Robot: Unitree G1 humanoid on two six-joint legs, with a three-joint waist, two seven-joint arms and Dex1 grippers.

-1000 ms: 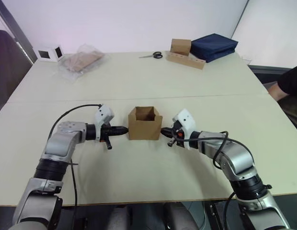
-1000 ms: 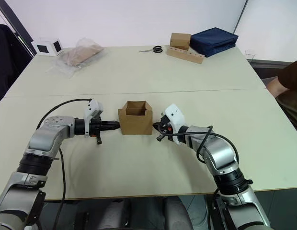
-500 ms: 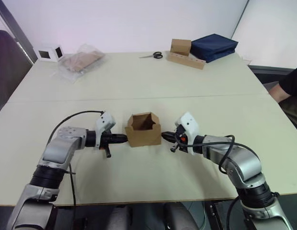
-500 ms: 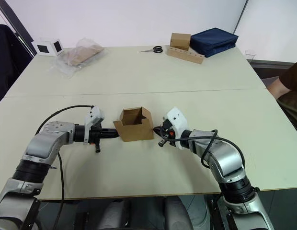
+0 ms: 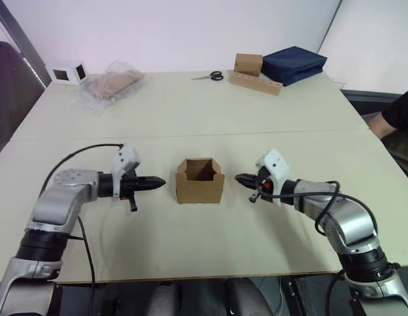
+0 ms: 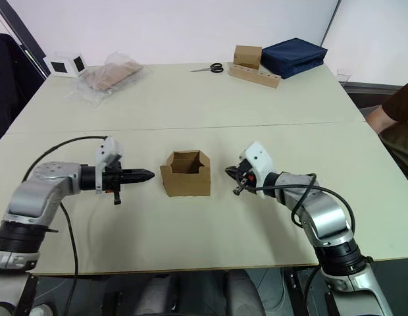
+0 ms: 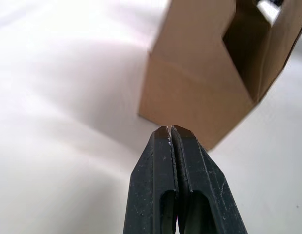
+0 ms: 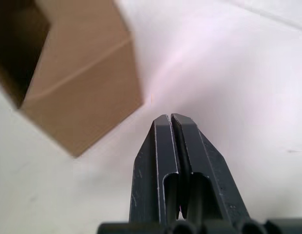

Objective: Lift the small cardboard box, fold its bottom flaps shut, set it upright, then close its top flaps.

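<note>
1. The small cardboard box (image 5: 200, 181) stands upright on the pale surface (image 5: 210, 112), near its front half and about midway between the two arms, with its opening facing up.
2. Its top flaps are not folded over; the inside shows dark through the open top.
3. The left gripper (image 5: 162, 182) lies level just above the surface on the box's left side, pointing at the box with a clear gap between its tip and the cardboard wall.
4. In the left wrist view the left gripper's jaws are pressed together with nothing between them, and the box's side wall stands just beyond the tips.
5. The right gripper (image 5: 238, 177) points at the box from the other side, likewise apart from it.
6. In the right wrist view the right gripper's jaws are also closed on nothing, the box a little off to one side ahead of them.
7. At the far left corner of the surface sits a white cube with black squares (image 5: 68, 72), and next to it a clear plastic bag (image 5: 112, 83) holding brown cardboard pieces.
8. Toward the far right lie scissors (image 5: 209, 76), a smaller tan cube (image 5: 248, 63) on a long perforated cardboard strip (image 5: 256, 83), and a folded dark blue cloth bag (image 5: 294, 64).
9. A person's arm (image 5: 393, 119) shows at the right edge.
</note>
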